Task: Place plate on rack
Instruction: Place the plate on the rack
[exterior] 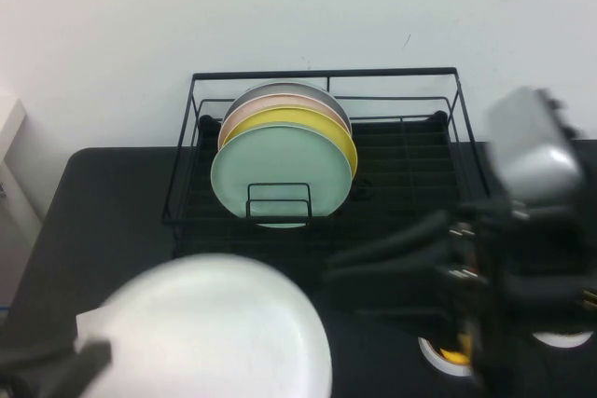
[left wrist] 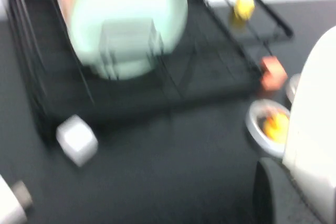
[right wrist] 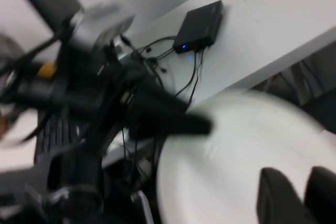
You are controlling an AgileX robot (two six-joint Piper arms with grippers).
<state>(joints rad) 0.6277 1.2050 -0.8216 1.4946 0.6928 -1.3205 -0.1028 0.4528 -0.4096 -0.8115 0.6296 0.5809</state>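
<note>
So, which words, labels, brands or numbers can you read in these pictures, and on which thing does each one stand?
No readable text in any view.
The white plate, the rack and the plates in it are plain.
The black box shows only a blue light, no legible label.

No writing, label, brand, number or sign can be read anywhere: nothing legible shows on the plates, the rack, the counter, the arms or the small black box.
</note>
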